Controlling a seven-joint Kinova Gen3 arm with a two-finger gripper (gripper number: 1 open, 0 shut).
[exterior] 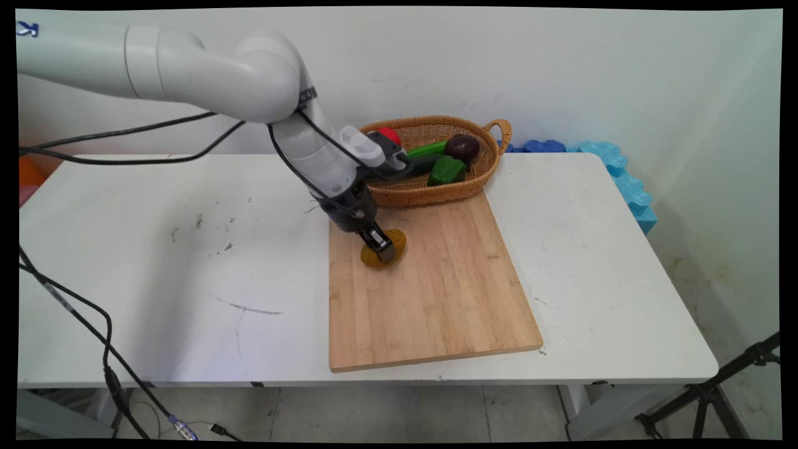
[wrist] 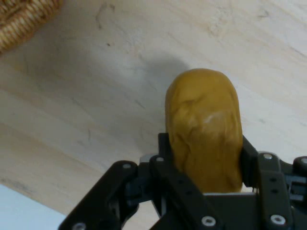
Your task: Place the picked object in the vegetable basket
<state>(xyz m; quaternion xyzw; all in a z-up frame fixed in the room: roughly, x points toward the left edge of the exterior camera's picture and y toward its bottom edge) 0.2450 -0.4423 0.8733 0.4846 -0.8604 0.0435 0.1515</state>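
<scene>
A yellow-brown potato point(exterior: 388, 246) lies on the far left part of the wooden cutting board point(exterior: 430, 293). My gripper point(exterior: 381, 246) is down on it, with its fingers closed against the potato's two sides. In the hand view the potato point(wrist: 204, 132) fills the space between the fingers point(wrist: 165, 158), and it rests on the board point(wrist: 96, 96) or sits just above it; I cannot tell which.
A wicker basket point(exterior: 492, 163) stands just behind the board, holding a red item point(exterior: 390, 134), a dark purple round item point(exterior: 462, 147) and green vegetables point(exterior: 446, 169). A corner of the basket point(wrist: 21, 21) shows in the hand view. Blue foam point(exterior: 623, 178) lies off the table's far right.
</scene>
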